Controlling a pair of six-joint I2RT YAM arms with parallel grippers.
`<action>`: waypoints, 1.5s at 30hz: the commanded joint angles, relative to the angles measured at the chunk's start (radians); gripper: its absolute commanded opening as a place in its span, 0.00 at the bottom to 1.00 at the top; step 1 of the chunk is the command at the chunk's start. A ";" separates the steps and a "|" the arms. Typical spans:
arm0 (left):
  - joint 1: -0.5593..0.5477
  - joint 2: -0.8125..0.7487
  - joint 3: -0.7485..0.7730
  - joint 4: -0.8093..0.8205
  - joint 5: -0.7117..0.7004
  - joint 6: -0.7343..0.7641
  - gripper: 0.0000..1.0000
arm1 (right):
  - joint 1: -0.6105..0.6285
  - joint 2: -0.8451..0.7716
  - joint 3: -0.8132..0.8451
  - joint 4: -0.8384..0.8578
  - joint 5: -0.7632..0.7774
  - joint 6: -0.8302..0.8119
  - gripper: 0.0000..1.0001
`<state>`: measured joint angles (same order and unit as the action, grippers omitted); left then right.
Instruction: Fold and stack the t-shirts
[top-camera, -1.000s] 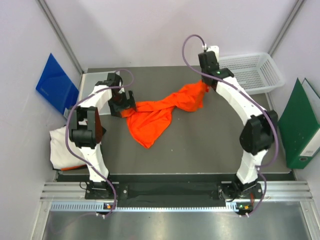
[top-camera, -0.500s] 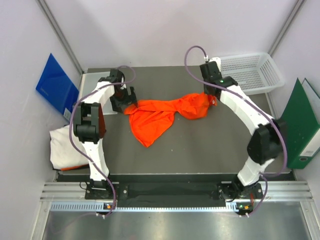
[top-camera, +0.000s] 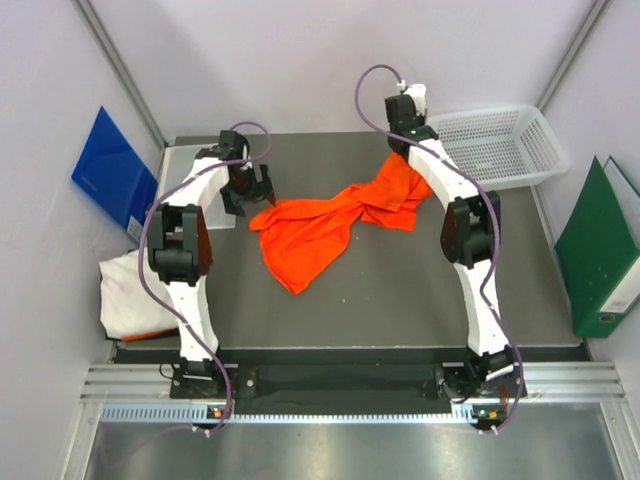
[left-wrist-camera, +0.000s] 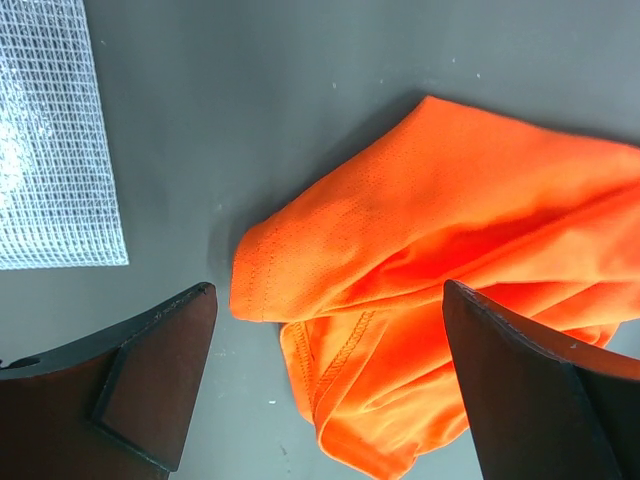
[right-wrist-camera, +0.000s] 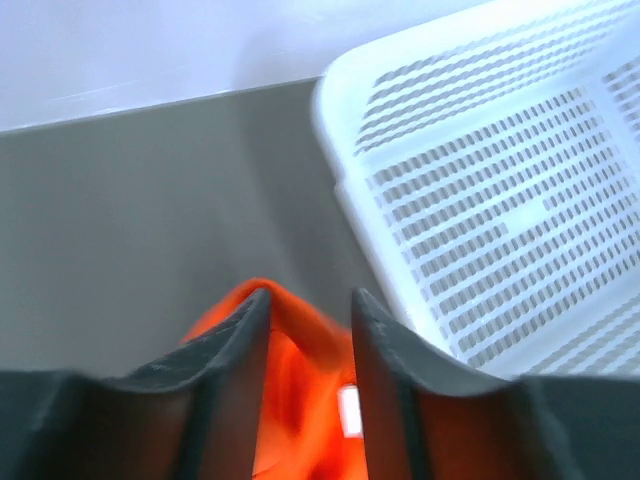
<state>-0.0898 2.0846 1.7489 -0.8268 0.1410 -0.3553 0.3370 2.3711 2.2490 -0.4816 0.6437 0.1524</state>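
The orange t-shirt lies crumpled in a long band across the middle of the grey table. My left gripper hovers open over its left corner, a hemmed fold lying between the spread fingers. My right gripper is at the shirt's far right end, near the basket. In the right wrist view its jaws stand apart, and the orange cloth sits loose in the gap, draped against the left finger. The white t-shirt lies folded on the table's front left corner.
A white mesh basket stands at the back right, close beside the right gripper. A clear plastic sheet lies at the back left. A blue folder leans on the left wall and a green binder on the right.
The right arm swung toward the far edge, pulling the shirt's right end back with it, and its jaws went from shut to parted. The left gripper barely shifted.
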 joint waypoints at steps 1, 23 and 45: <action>-0.002 -0.026 0.006 -0.008 0.020 0.030 0.99 | -0.076 -0.016 0.055 0.115 0.034 0.038 0.74; -0.002 -0.066 -0.106 0.009 0.023 0.056 0.99 | -0.188 -0.585 -0.911 0.317 -0.928 0.603 0.79; -0.002 -0.107 -0.149 0.015 -0.009 0.072 0.99 | -0.191 -0.422 -1.152 0.739 -1.067 0.898 0.54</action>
<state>-0.0898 2.0373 1.6070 -0.8200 0.1509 -0.3058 0.1467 1.8671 1.0496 0.1738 -0.4194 0.9970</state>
